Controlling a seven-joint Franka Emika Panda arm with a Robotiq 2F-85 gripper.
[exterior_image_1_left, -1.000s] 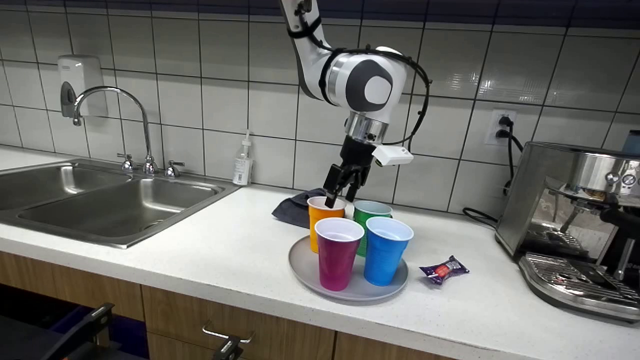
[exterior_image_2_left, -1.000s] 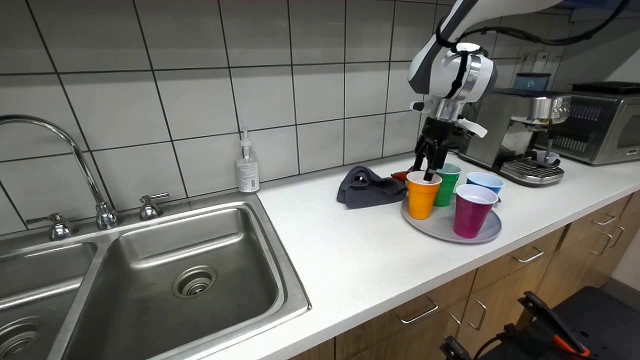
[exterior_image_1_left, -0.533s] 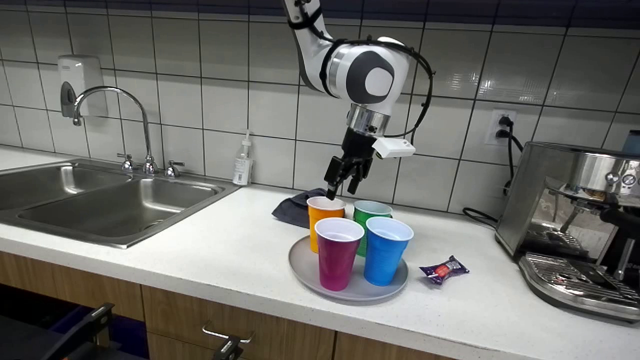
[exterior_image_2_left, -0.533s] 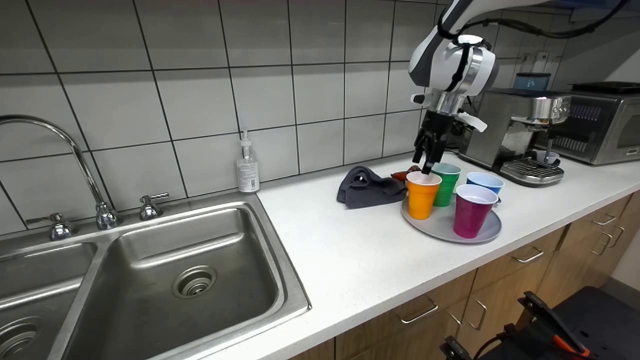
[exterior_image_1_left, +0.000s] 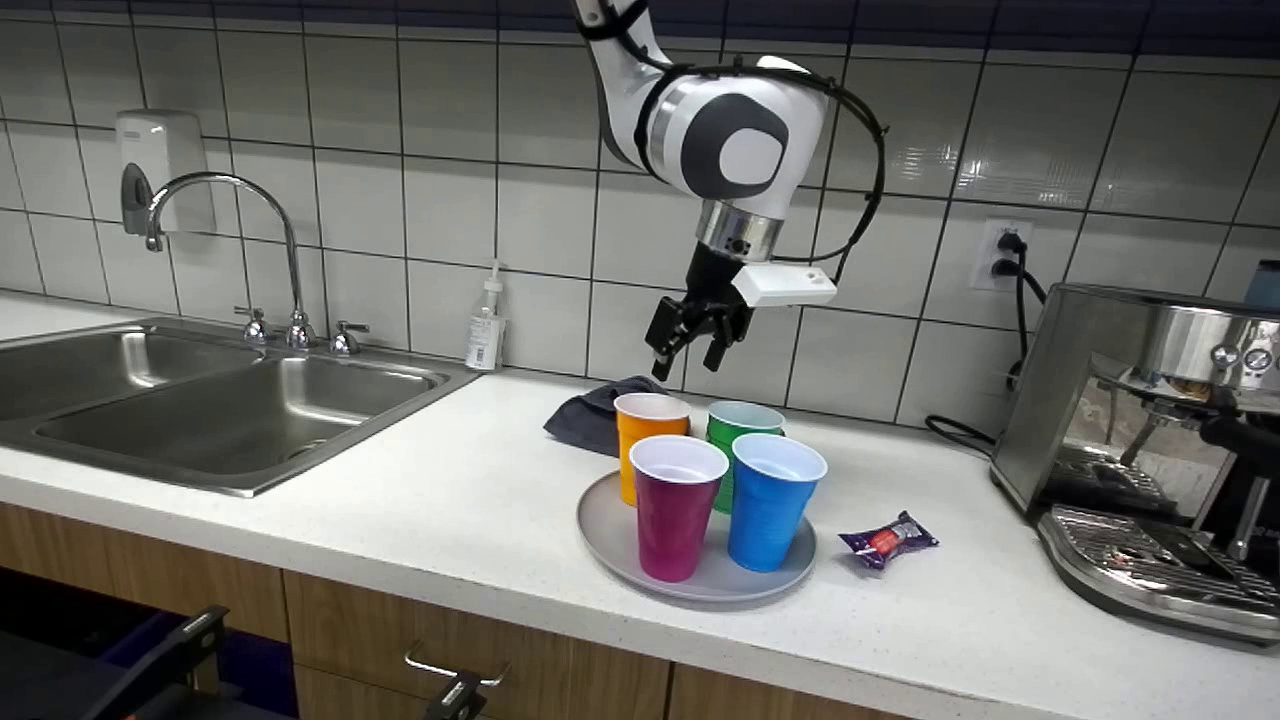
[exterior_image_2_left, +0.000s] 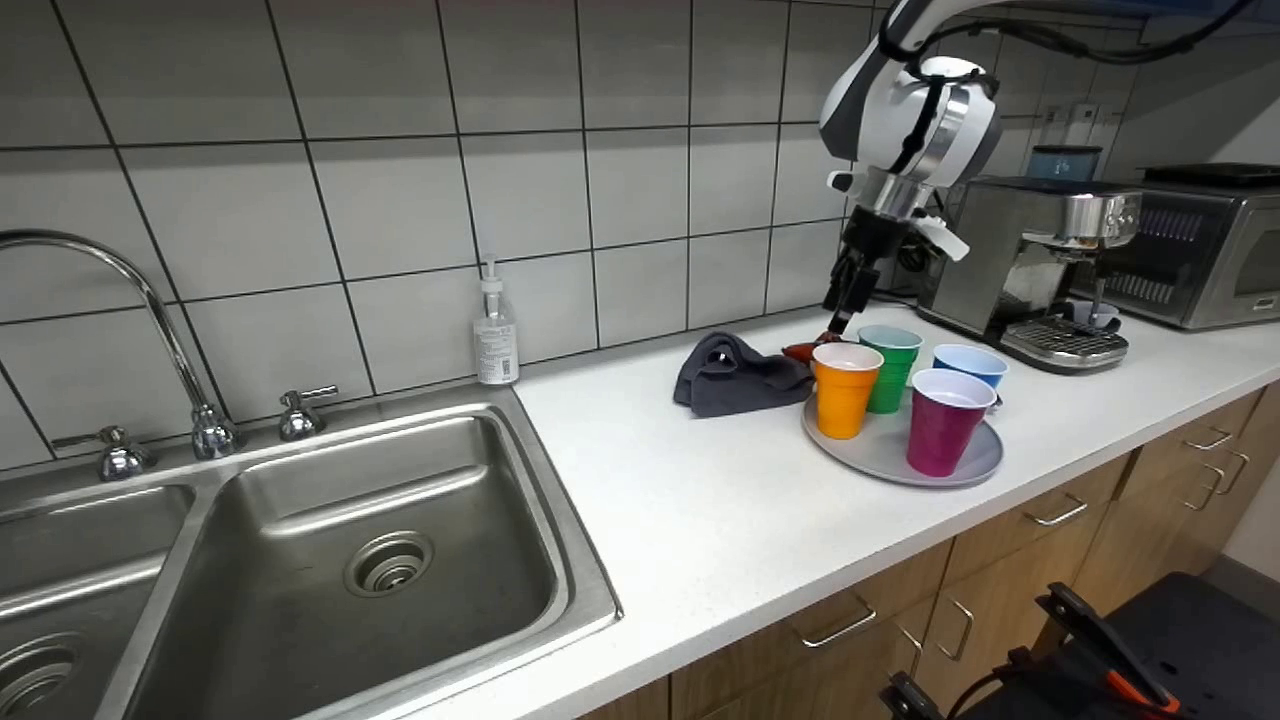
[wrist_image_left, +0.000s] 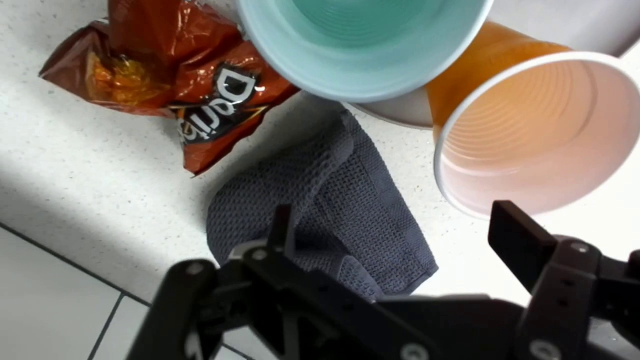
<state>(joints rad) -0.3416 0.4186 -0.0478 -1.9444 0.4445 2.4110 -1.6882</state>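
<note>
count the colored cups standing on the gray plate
4: in an exterior view, the magenta cup front left, the blue cup front right, the orange cup back left, and the green cup back right, partly covered. Any nested cup would be hidden.

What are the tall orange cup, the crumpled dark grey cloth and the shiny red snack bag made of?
The tall orange cup looks like smooth plastic, with fine rings inside. The crumpled dark grey cloth seems matte woven fabric, maybe cotton: you can see its bumpy weave. The shiny red snack bag looks like glossy plastic film, with sharp creases and bright glints.
</note>
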